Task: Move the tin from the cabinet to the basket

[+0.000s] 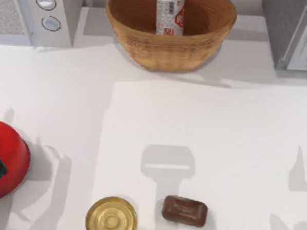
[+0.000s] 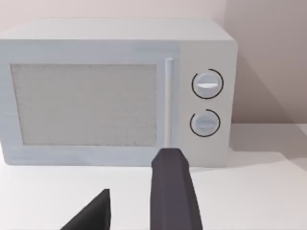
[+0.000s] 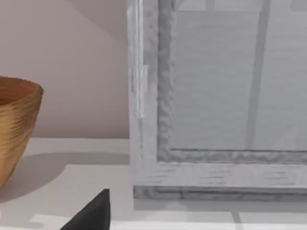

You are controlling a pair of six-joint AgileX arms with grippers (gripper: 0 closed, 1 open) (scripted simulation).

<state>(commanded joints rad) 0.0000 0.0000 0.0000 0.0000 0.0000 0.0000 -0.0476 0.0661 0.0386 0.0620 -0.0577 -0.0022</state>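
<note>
You see the tin [image 1: 170, 14] upright inside the basket [image 1: 170, 46] at the tabletop's far edge, cabinet [image 1: 294, 32] in the far right corner; the left gripper [image 2: 132, 206] faces the microwave [image 2: 115, 91], fingers spread wide.

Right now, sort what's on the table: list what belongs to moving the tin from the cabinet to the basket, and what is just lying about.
Part of the job:
tin, standing upright inside the basket
basket, at the back middle
cabinet, at the back right

Just lying about:
microwave, back left
gold round tin, front
brown soap bar, beside it
red bowl, left edge
</note>
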